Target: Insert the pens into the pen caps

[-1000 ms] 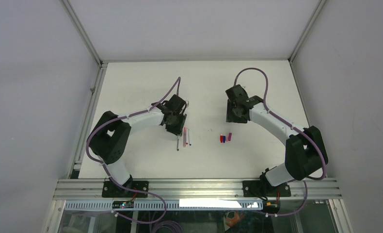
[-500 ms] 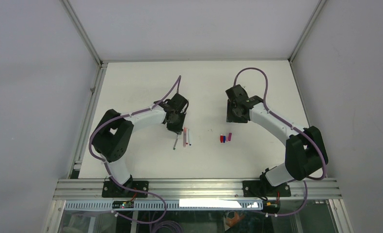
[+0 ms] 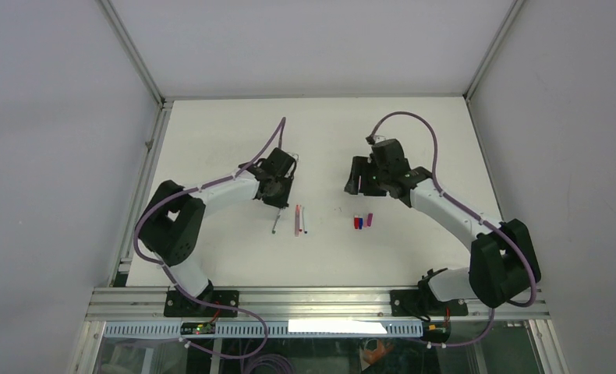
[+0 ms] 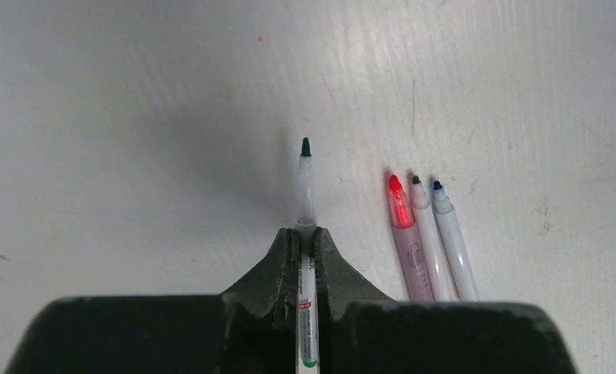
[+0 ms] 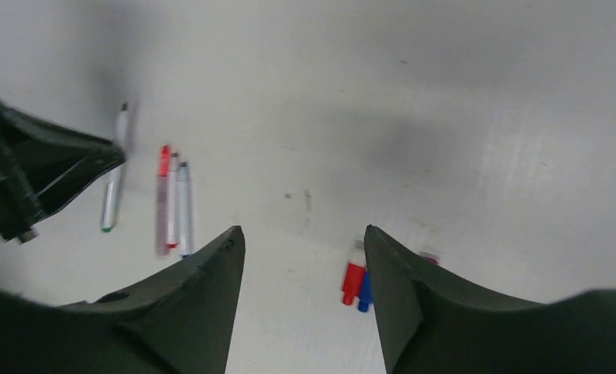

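Note:
My left gripper is shut on a thin white pen with a dark green tip, which points away from the jaws. It also shows in the top view, held by the left gripper. Three more pens lie side by side on the table just right of it; they also show in the top view. The red, blue and magenta pen caps lie together mid-table. My right gripper is open and empty, hovering behind the caps. In the right wrist view the right gripper has the red cap and the blue cap beside its right finger.
The white table is ringed by aluminium rails at the near edge and grey walls at the sides. The left gripper shows at the left of the right wrist view.
My left gripper has shifted slightly back and left with the green-tipped pen, away from the three lying pens. My right gripper has swung left toward the table's middle.

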`<state>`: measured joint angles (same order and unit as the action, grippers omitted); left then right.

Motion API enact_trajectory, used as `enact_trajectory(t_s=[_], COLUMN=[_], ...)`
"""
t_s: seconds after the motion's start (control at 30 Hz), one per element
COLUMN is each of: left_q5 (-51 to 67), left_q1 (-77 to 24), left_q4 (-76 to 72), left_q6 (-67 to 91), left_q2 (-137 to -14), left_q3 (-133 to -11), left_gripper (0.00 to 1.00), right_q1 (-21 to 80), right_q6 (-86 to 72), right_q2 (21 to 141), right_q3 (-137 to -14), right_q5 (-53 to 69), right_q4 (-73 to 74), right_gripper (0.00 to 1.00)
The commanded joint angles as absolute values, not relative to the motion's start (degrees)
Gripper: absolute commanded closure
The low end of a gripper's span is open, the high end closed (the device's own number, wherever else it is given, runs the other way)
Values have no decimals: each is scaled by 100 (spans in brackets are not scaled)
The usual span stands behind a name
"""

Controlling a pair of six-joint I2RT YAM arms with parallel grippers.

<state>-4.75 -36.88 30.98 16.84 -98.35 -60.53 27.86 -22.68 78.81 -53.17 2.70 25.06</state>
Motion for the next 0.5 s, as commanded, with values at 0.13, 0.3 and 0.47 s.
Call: enact_trajectory(t_s=[0.13,0.3,0.47], left_q5=[-312,286,769], left_q1=[-3326,-3314,-3313], left_q4=[2228,1911,1512], left_q6=[1200,1393,1732], left_q2=[-8803,-8491,-8252], left_q3=[-6460,-6711,-6665], left_gripper=[100,100,100], right_q1=[2766,2889,3183], right_q6=[-2668,-2787,-2798], right_q2=[7641,7893,8197], right_q3=[-4995,-5024,-5247], right_q5=[2543,2661,2619], right_q4=[-130,-993,-1336], right_gripper=[34,33,35])
